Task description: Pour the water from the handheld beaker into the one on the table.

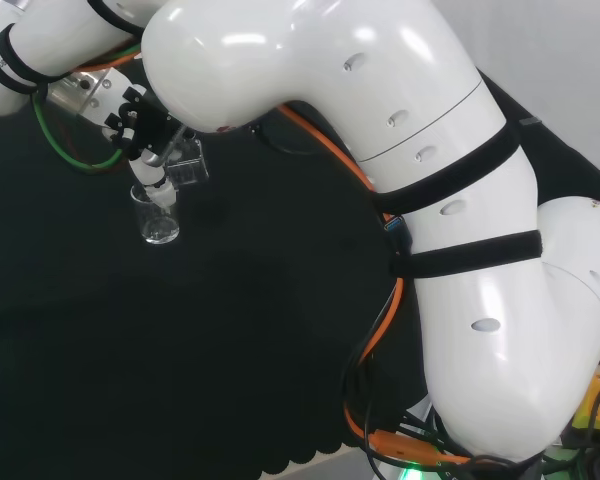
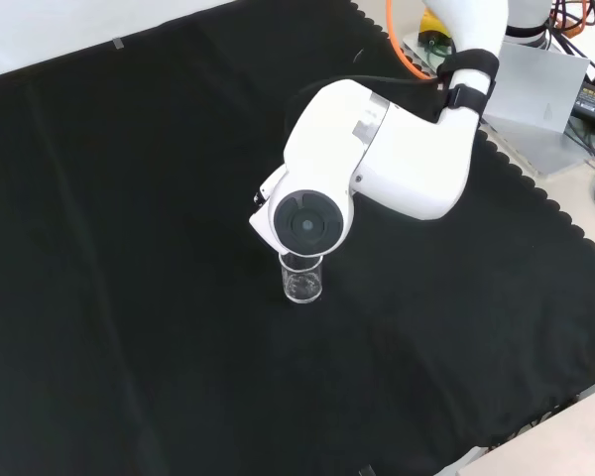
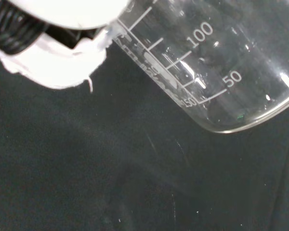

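Head view: hand [image 1: 140,125] at upper left, black-and-white fingers [image 1: 152,170] curled round a clear handheld beaker [image 1: 185,162], pinching it at the wall. Beaker is tipped well over, its mouth toward the table beaker [image 1: 158,215], which stands upright on the black cloth [image 1: 230,350] just below and beside the fingers. The two vessels look close, perhaps touching at the rim; cannot tell which.

Front view: big white arm link [image 2: 377,164] with its round grey cap [image 2: 305,223] stands over the work. Table beaker [image 2: 302,278] shows just under the cap, upright, near the middle of the cloth. Any water level in it is too faint to read.

Wrist view: handheld beaker [image 3: 207,67] large and slanted, base low, printed scale running along the wall. Glare and droplets on the glass; no clear body of water to be made out inside. White padded part of the hand [image 3: 53,62] presses against the beaker wall.

Judgement: grip sits on the side wall so the mouth is free to pour; the tilt over the standing beaker fits a pour under way or nearly done. Risk: the lip sits close to the receiving rim, so a nudge could tip the table beaker or send water onto the cloth
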{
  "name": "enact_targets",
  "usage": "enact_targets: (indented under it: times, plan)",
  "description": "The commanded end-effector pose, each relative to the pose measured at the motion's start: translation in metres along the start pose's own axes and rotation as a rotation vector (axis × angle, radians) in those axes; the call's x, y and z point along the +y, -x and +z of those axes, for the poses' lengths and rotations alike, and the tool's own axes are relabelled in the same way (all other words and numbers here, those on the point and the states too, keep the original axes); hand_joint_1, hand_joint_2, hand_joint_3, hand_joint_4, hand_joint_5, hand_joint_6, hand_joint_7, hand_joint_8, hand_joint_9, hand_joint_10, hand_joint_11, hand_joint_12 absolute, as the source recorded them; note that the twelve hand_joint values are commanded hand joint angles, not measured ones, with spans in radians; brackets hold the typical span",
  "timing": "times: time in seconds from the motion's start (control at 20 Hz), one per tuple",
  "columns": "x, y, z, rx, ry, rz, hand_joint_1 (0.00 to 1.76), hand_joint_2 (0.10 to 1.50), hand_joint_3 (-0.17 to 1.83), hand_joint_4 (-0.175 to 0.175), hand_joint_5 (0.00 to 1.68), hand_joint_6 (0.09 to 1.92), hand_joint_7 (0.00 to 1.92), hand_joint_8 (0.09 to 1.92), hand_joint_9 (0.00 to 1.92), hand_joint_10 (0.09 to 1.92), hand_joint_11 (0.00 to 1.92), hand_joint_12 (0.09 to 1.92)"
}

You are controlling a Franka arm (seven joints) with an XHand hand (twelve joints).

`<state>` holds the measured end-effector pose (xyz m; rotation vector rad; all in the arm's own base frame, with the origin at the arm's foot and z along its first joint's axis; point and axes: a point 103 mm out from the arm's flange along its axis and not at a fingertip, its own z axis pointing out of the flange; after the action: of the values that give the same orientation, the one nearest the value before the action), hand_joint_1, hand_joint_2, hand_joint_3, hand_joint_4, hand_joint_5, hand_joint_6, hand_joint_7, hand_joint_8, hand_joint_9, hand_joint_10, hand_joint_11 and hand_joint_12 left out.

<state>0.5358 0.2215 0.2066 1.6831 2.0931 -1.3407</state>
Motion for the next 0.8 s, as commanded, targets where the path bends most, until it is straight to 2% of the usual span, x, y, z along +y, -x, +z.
enact_targets:
  times: [0.05, 0.4, 0.8]
  plan:
    - [-0.0005, 0.0018, 0.0008, 0.009, -0.001, -0.006, 1.13, 0.63, 0.70, 0.175, 1.29, 0.66, 1.74, 0.09, 1.69, 0.09, 1.42, 0.73]
    - [-0.0015, 0.0031, -0.0005, 0.016, 0.001, -0.008, 1.13, 0.63, 0.70, 0.175, 1.29, 0.67, 1.75, 0.09, 1.69, 0.09, 1.42, 0.73]
    - [-0.0031, 0.0114, 0.0028, 0.080, 0.014, -0.035, 1.13, 0.63, 0.70, 0.175, 1.29, 0.67, 1.75, 0.09, 1.69, 0.09, 1.42, 0.73]
